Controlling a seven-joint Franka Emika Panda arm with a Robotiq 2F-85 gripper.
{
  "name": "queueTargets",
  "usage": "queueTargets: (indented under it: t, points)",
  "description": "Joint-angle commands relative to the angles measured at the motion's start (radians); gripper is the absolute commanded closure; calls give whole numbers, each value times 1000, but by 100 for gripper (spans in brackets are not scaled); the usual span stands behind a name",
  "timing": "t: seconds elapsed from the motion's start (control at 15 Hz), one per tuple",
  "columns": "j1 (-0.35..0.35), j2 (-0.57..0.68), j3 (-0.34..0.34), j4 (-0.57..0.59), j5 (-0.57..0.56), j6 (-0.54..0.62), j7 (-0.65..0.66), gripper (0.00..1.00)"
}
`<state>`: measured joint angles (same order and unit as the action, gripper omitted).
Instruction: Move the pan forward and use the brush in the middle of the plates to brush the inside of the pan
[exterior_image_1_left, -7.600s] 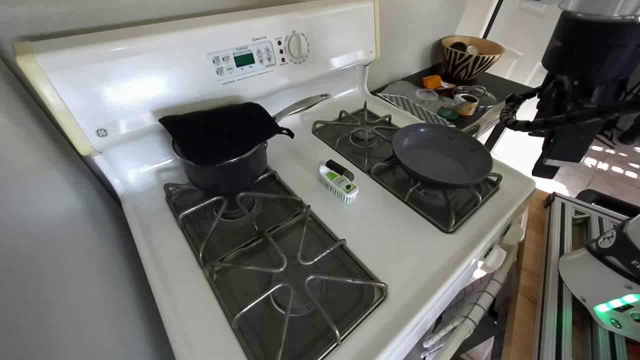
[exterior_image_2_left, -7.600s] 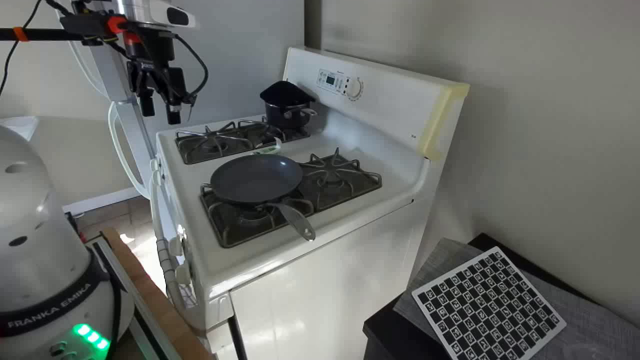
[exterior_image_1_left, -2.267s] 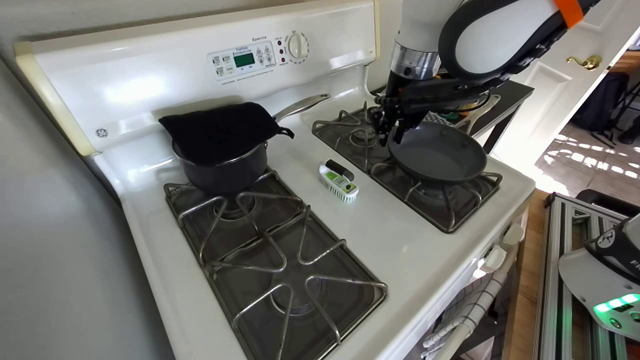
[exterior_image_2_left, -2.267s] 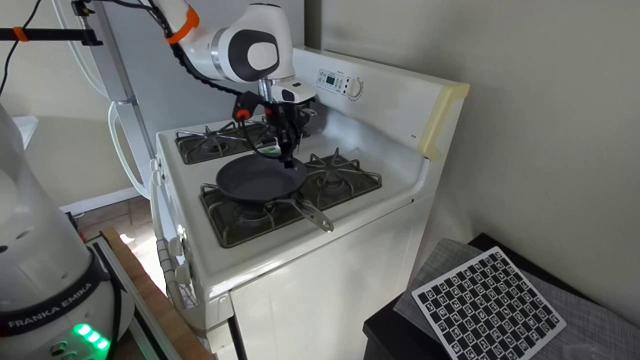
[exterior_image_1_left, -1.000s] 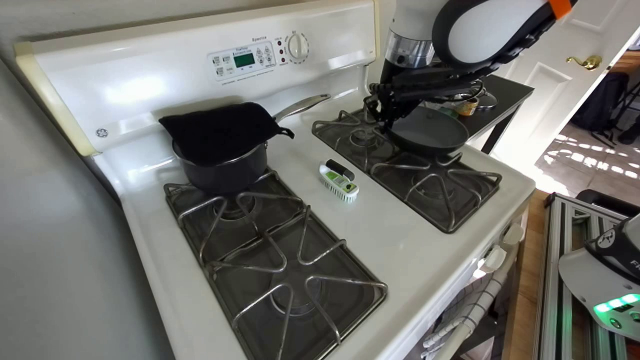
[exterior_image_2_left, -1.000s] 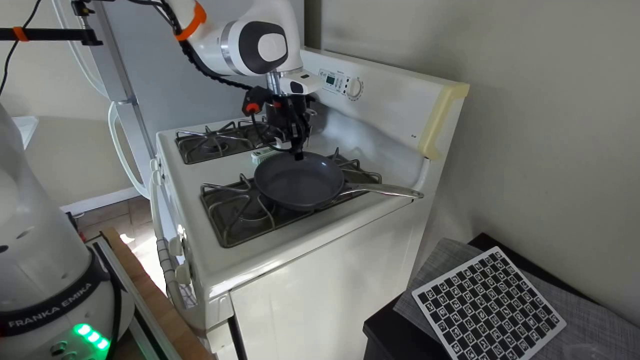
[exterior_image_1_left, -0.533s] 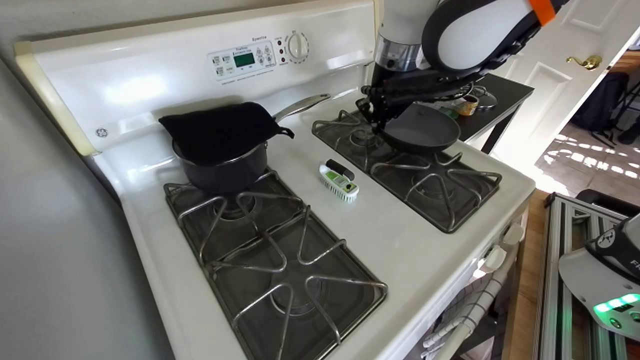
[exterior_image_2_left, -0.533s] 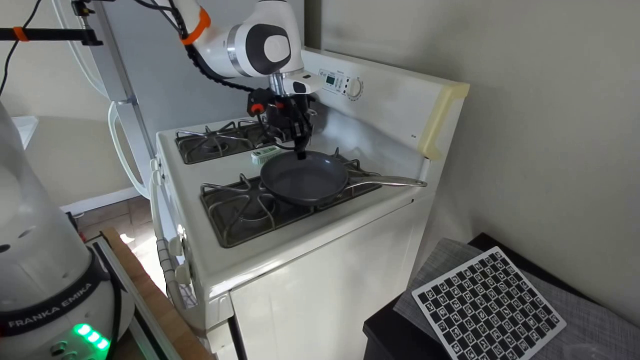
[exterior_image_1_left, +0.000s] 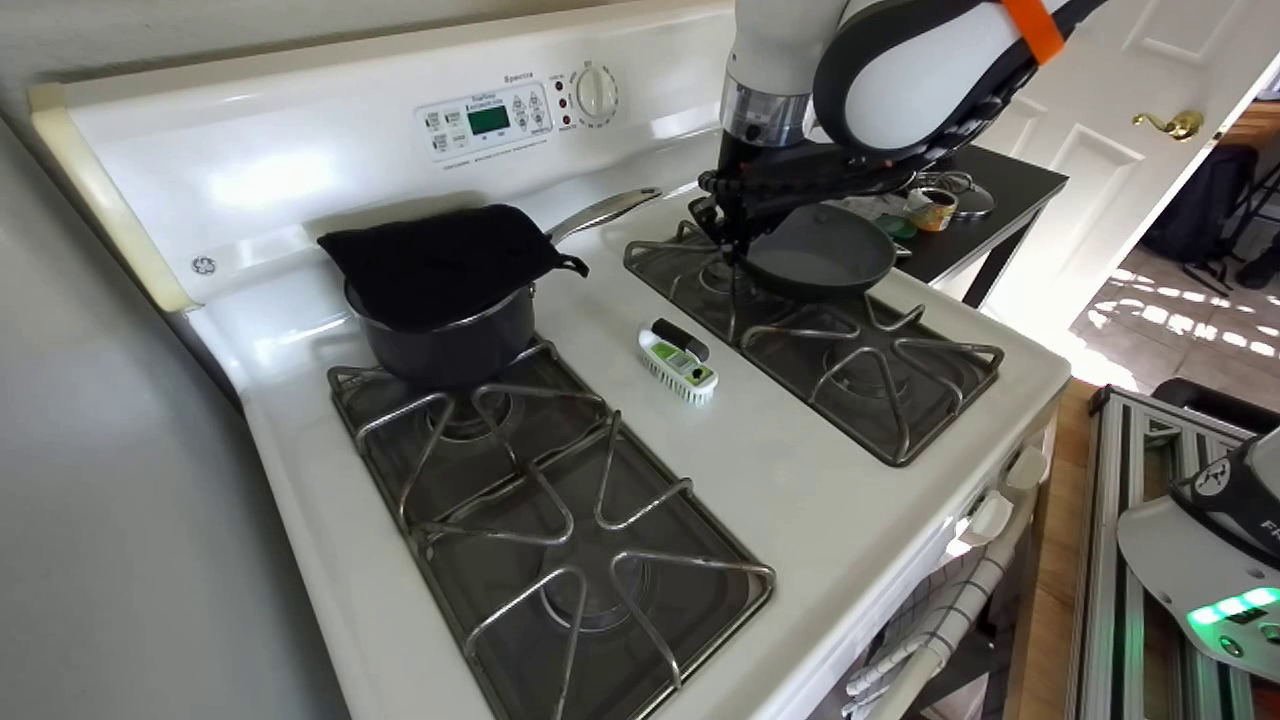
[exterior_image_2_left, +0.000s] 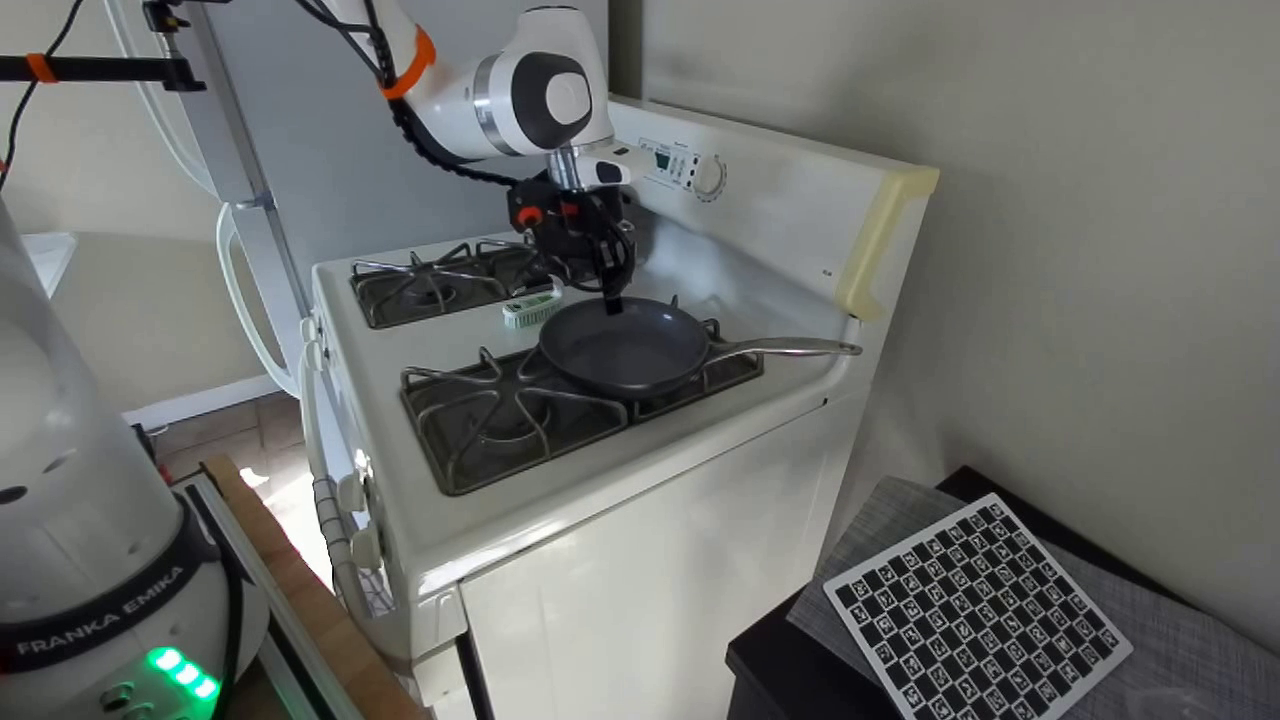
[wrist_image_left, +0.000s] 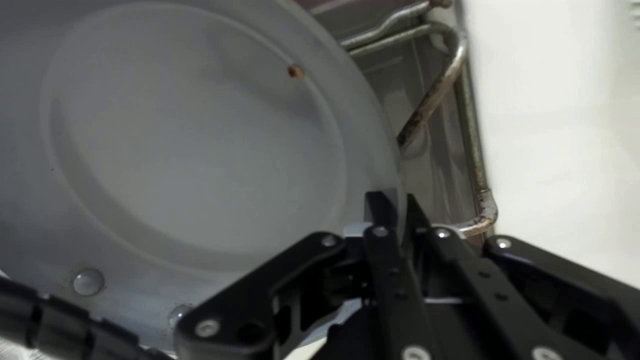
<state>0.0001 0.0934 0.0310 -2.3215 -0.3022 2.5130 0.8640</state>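
The dark-grey pan (exterior_image_1_left: 822, 248) lies over the stove's plates (exterior_image_2_left: 505, 405), mostly toward the rear burner in both exterior views. My gripper (wrist_image_left: 397, 200) is shut on the pan's rim, one finger inside the wall and one outside. Whether the pan rests fully on the grate or is slightly raised, I cannot tell. Its metal handle (exterior_image_2_left: 790, 346) points over the stove's side. The white-green brush (exterior_image_1_left: 678, 366), with its dark handle part, sits on the white strip between the plates, apart from the gripper.
A deep pot (exterior_image_1_left: 450, 345) covered by a black cloth (exterior_image_1_left: 440, 262) stands on the far-side rear burner. The stove's back panel (exterior_image_1_left: 350, 150) rises close behind the arm. A dark counter (exterior_image_1_left: 1010, 185) with a can and lids adjoins the stove.
My gripper came from away from the stove and closed on the pan's rim. The pan has swung its handle round and slid toward the back panel, still sliding in the last second.
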Motion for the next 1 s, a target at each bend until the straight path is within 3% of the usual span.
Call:
queueTargets:
  t: [0.0,0.93]
  points:
    - [36,60,-28,34,-43,23,68,100]
    - [85,127,-69,117,-90,48,130,100]
